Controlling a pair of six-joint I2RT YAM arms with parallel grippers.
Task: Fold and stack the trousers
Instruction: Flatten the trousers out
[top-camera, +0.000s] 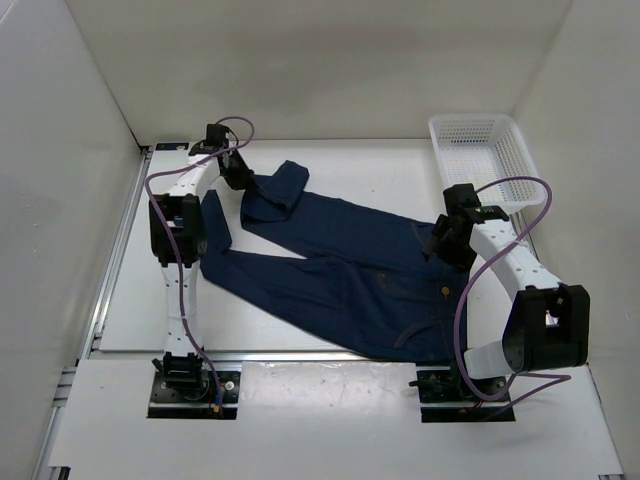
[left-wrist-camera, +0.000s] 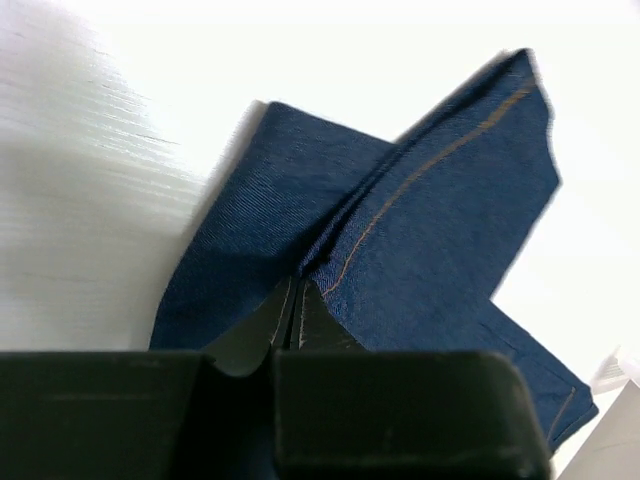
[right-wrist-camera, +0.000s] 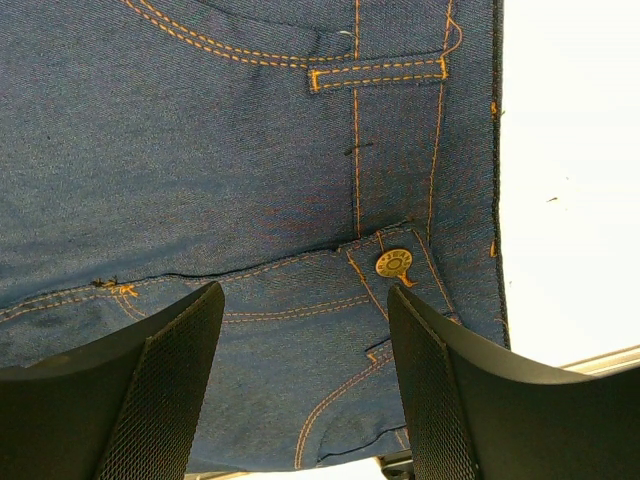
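Far-right corner of white table (top-camera: 380, 165): white lattice plastic basket (top-camera: 515, 150), upright, mouth up. Only its own mesh floor and walls on show from overhead. Sits just beyond R arm's wrist, well apart from L arm.

Navy jeans (top-camera: 340, 265) spread flat across mid-table, outside basket. Waist toward near right, legs running off to far left. Far leg doubled back on itself at its end, making a short flap. Near leg bent toward far side near its end, ending beside L arm's black joint.

L gripper (top-camera: 238, 178) down at that doubled leg end, far left. From L wrist cam: fingertips (left-wrist-camera: 255, 340) pressed together on folded edge of jeans (left-wrist-camera: 450, 230) — orange seam line running straight into the nip. Clamped on denim, jaws fully together.

R gripper (top-camera: 440, 243) over waist end, near right, btwn jeans' top edge and basket side of table. From R wrist cam: gripper (right-wrist-camera: 305, 300) spread wide, mesh-padded fingers (right-wrist-camera: 150, 390) either side of fly area of jeans (right-wrist-camera: 200, 150). Brass button (right-wrist-camera: 394, 264) right at tip of the right-hand finger in that view, belt loop (right-wrist-camera: 380, 72) farther up by waistband edge. Holding nothing — whether tips touch cloth, can't tell.
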